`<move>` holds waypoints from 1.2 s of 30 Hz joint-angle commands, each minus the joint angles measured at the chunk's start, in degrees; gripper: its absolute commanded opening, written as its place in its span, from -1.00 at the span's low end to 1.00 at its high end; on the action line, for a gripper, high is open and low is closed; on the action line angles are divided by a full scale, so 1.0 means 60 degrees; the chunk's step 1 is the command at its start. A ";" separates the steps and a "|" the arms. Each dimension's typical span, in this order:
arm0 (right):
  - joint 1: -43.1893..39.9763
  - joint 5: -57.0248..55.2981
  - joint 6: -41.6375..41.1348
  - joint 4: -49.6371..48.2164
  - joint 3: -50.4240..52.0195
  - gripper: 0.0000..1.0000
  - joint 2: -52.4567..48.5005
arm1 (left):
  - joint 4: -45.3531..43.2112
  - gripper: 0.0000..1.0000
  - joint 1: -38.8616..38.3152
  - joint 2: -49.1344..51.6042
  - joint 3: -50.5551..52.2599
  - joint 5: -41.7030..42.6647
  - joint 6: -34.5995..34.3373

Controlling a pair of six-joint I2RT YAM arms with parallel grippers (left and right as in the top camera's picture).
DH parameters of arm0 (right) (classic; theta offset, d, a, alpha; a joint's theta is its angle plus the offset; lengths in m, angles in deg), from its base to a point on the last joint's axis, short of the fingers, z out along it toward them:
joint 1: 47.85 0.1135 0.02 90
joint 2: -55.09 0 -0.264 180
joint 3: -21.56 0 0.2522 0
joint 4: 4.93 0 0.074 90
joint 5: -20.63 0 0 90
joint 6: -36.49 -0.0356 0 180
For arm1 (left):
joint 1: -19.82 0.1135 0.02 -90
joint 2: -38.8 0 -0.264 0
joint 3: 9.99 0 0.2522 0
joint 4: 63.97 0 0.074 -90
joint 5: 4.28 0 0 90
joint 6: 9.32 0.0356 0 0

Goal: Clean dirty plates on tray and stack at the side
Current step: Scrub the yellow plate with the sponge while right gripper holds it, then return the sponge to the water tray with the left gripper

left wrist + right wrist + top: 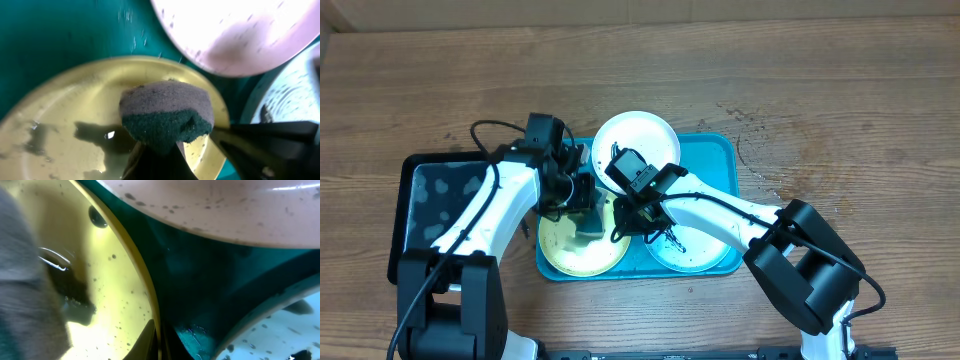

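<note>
Where the left fingers (pixel 146 162) close tight on a grey-and-green sponge (pixel 167 117), it hangs above the wet yellow-green plate (pixel 560 252), which sits at seven o'clock in the blue tray (pixel 720 150). The right fingers (pixel 270 131) are nearly closed, pinching that plate's rim at its three o'clock edge. Three plates lie in the tray; the other two are the white plate (pixel 640 135) at twelve o'clock, speckled dark, and the mint plate (pixel 695 258) at five o'clock, smeared black. One black tray (pixel 430 195) rests on the tabletop (pixel 840 100) at nine o'clock, just beside.
</note>
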 commanded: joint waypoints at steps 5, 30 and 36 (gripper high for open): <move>0.0025 0.0018 0.0171 0.0011 -0.0044 -0.92 -0.0022 | -0.0474 -0.92 0.0069 0.0098 0.1235 -0.2962 -0.0980; 0.0047 -0.1559 0.0678 0.0477 -0.1304 -0.92 0.1373 | 0.2331 -0.92 0.2962 -0.2488 -0.3016 -0.4105 -0.3268; 0.0208 -0.4215 0.2095 0.1985 -0.2444 -0.93 0.1530 | 0.2182 -0.91 0.5246 -0.1854 -0.2994 -0.2761 -0.3279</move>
